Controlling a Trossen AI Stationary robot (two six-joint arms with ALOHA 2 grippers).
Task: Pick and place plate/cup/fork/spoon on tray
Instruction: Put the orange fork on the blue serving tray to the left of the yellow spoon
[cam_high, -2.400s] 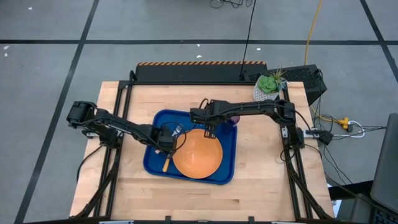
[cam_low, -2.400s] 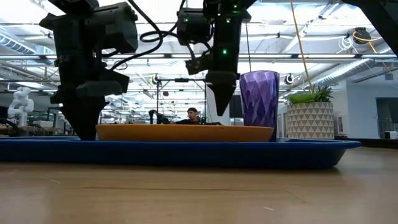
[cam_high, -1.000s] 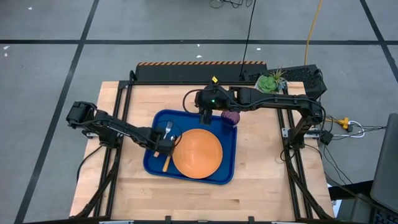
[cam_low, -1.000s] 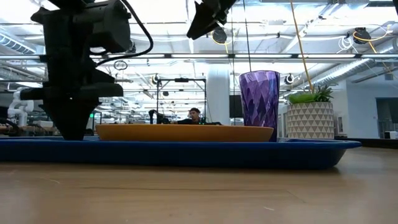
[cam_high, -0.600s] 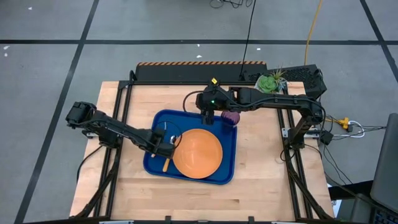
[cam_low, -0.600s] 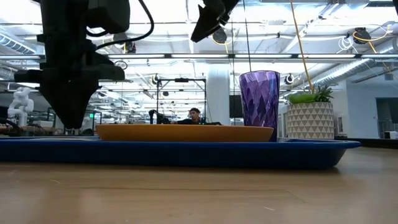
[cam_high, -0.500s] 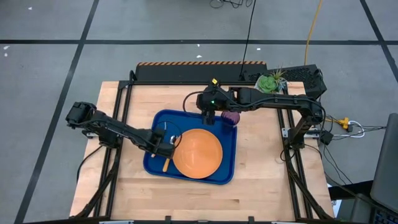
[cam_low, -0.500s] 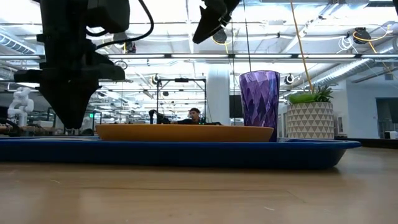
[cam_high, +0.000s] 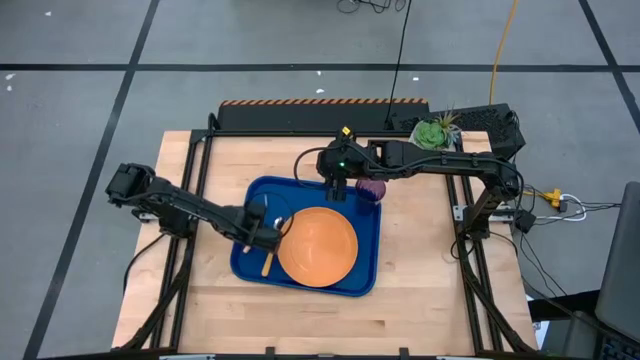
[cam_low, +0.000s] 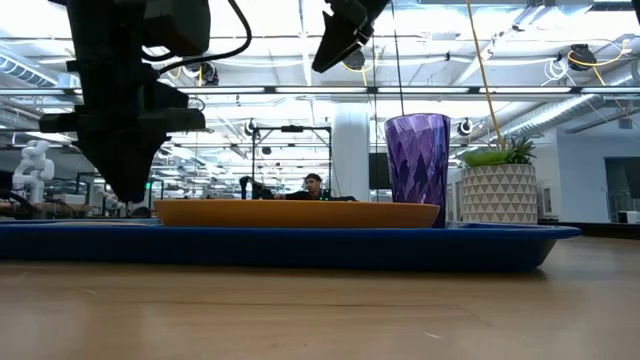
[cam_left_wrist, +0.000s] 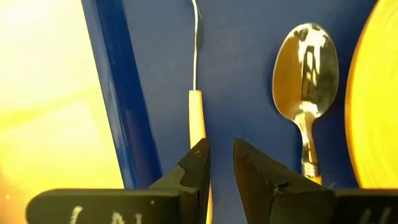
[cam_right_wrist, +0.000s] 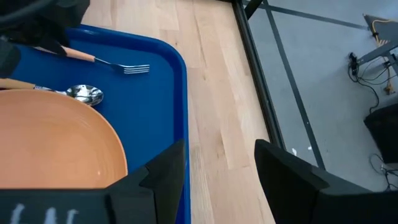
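Four pieces sit on your tray (cam_high: 363, 275): plate (cam_high: 316, 247), cup (cam_high: 371, 188), fork (cam_left_wrist: 196, 109), spoon (cam_left_wrist: 306, 74) | fork and spoon lie just left of the plate | left gripper (cam_left_wrist: 219, 163) hangs over the fork handle, fingers slightly parted, empty | right gripper (cam_right_wrist: 216, 169) released, above the tray's far edge near the cup

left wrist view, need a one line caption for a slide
Left gripper nearly closed above the fork, lying beside the spoon on the blue tray, orange plate at the edge.
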